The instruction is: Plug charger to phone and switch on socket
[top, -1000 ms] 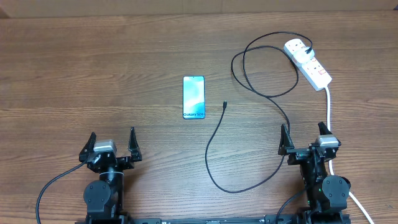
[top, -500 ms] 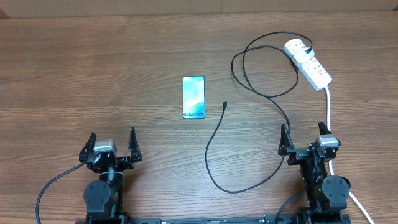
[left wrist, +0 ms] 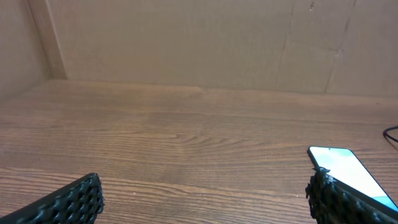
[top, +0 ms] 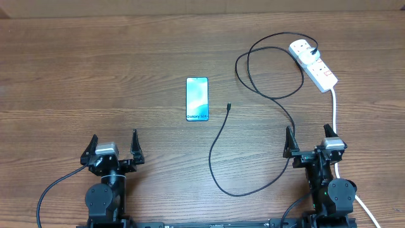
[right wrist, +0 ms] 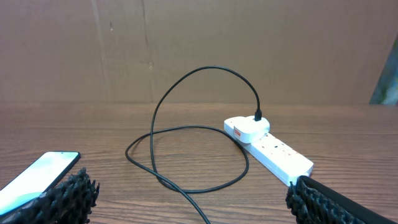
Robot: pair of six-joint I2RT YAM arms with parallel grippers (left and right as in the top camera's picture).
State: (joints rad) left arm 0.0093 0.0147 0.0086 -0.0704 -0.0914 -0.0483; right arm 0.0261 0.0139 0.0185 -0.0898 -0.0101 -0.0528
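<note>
Wood table — nothing on it has been moved in the last second. The left gripper is held wide open and empty. The phone is laid flat in the middle, with the charger tip just beside it, not plugged in. The right gripper is spread open too. The socket is set far right — its switch is too small to tell, perhaps off. No step has been started.

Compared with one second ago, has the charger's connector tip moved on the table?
No. In the overhead view the charger's connector tip lies in the same spot, just right of the phone and apart from it.
</note>
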